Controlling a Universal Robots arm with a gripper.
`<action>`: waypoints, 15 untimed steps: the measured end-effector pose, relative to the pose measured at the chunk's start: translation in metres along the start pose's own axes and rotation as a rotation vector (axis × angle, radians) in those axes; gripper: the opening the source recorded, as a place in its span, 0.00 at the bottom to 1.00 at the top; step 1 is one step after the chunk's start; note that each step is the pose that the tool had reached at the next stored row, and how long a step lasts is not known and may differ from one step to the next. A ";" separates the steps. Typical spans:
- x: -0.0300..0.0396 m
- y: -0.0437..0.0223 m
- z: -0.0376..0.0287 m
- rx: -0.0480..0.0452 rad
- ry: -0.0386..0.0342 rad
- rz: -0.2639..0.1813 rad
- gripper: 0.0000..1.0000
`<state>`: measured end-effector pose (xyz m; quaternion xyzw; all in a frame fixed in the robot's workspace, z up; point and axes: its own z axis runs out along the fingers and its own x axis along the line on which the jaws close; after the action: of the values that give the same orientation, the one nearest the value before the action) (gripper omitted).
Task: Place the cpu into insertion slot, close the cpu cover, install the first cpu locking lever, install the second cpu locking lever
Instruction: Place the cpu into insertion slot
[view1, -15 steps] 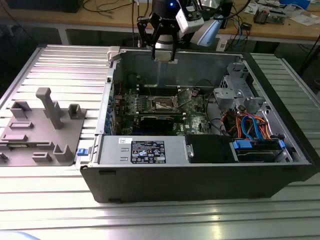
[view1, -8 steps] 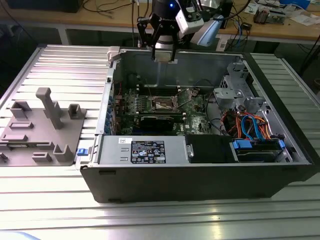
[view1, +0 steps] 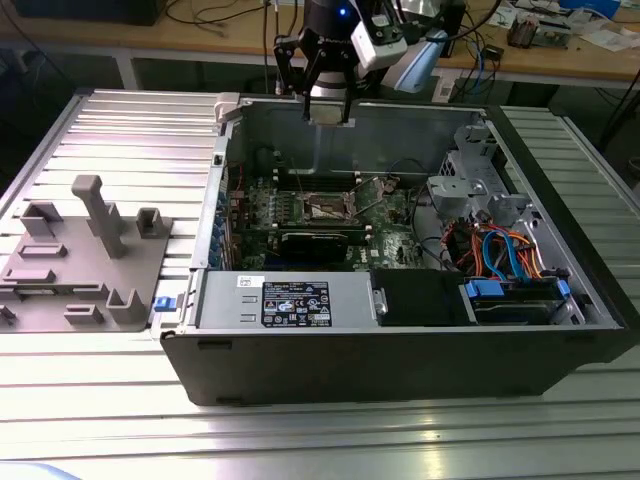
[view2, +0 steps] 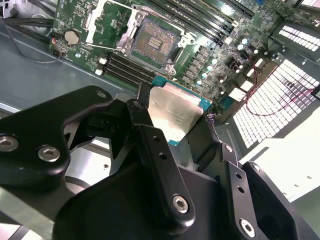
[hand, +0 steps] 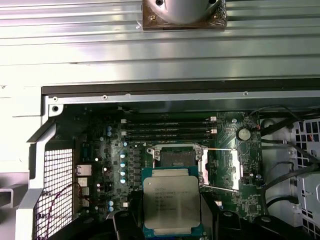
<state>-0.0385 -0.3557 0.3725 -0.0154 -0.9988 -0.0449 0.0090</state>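
The jaws gripped the cpu (hand: 171, 204), a silvery-grey square with a teal edge, above the motherboard. Beyond it lay the bare insertion slot (hand: 174, 156), with the cpu cover (hand: 238, 169) swung open beside it. The exterior view showed the gripper (view1: 327, 108) over the open computer case (view1: 400, 370).

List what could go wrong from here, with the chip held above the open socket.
1. The gripper holds the cpu by its edges, up off the board and clear of the insertion slot; a slip could drop it onto the board.
2. The slot's contact field lies bare; a tilted or offset landing might bend contacts.
3. The cpu cover is open beside the slot with thin levers swung out; the gripper may snag them descending.
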 end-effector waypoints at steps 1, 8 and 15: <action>0.0000 0.0000 0.0001 0.0000 0.0000 0.000 0.55; 0.0000 -0.0002 0.0020 0.0000 0.0000 0.000 0.55; -0.0001 -0.0004 0.0042 -0.0001 0.0000 0.000 0.55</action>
<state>-0.0385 -0.3557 0.3683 -0.0154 -0.9988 -0.0449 0.0090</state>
